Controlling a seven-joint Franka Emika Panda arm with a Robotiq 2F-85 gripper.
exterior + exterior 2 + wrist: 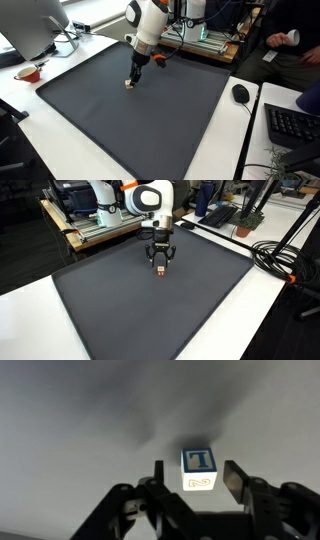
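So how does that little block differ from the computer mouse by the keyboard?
The block is a pale cube with blue print; the mouse is rounded and black. The block sits on the dark mat inside the open gripper; the mouse lies off it, on the white table. Both are small.

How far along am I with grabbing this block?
Done: the gripper is down at the block, straddling it. In hand: jaws open, gaps showing on both sides, no grip yet. Left, probably: closing and lifting; the block sits on the mat.
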